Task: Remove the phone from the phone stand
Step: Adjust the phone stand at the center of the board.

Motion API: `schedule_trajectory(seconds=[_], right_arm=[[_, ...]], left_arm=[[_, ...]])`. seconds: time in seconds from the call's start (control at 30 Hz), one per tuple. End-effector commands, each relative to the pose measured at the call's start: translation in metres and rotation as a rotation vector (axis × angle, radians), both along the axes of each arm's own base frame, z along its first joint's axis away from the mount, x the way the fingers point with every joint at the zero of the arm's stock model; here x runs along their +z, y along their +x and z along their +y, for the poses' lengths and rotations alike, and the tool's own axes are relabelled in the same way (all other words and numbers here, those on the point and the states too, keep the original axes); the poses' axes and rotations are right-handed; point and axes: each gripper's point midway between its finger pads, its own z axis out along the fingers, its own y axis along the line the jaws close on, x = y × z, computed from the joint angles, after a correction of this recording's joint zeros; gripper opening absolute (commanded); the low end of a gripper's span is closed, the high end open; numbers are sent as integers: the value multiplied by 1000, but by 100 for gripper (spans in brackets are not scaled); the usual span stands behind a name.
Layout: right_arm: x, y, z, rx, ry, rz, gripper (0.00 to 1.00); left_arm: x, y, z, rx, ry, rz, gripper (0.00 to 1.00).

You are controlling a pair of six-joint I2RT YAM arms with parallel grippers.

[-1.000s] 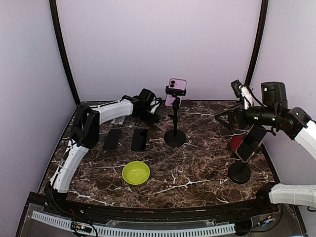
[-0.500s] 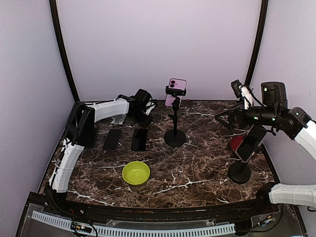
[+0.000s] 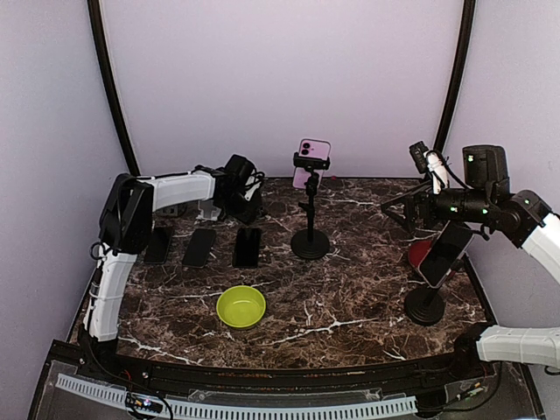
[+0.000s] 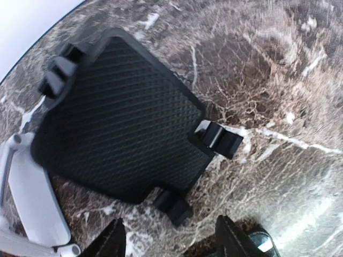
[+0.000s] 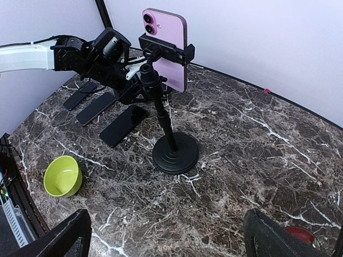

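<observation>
- The step in hand is the approach: neither arm has a hold on anything yet.
- The pink phone (image 3: 312,161) sits upright in the clamp of the phone stand (image 3: 310,241), at about 12 o'clock on the marble surface (image 3: 350,306).
- The right end effector (image 5: 167,215) has its fingers wide apart and empty. It hangs at roughly 3 o'clock from the stand, well apart from it, with its camera looking straight at the phone.
- The left end effector (image 4: 169,226) is also parted and empty. It hovers at about 10 o'clock from the stand, over a black textured holder plate (image 4: 118,112) tilted up off the surface.
- A dark phone (image 3: 442,252) leans on a second stand at 4 o'clock. The task does not say which phone is meant; I judge it to be the pink one, since the right wrist is aimed at it.
- The next move probably calls for one end effector to reach the phone, close across its long edges clear of the clamp, and draw it out.
- The stem is thin and the base small, so the stand may tip unless the pull follows the clamp's opening or the other arm steadies the stem.
</observation>
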Motion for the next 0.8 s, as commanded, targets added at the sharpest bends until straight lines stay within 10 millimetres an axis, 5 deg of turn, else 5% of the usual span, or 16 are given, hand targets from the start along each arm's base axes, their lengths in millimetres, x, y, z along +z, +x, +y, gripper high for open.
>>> schedule_trajectory(seconds=[0.0,0.13,0.37,0.77], right_arm=[[9,3,1,-2,24,-24,99],[9,4,1,-2,22,-24,99],[8,5,2,1,25,-19,99],[4,6,3,1,25,-11,99]], left_arm=[[77,5,-12,25,-182,-143,65],[97,10,-7,98,-214,-210,98],[105,24,14,389,-288,-283,99],[80,31,11,607,-238,-313,99]])
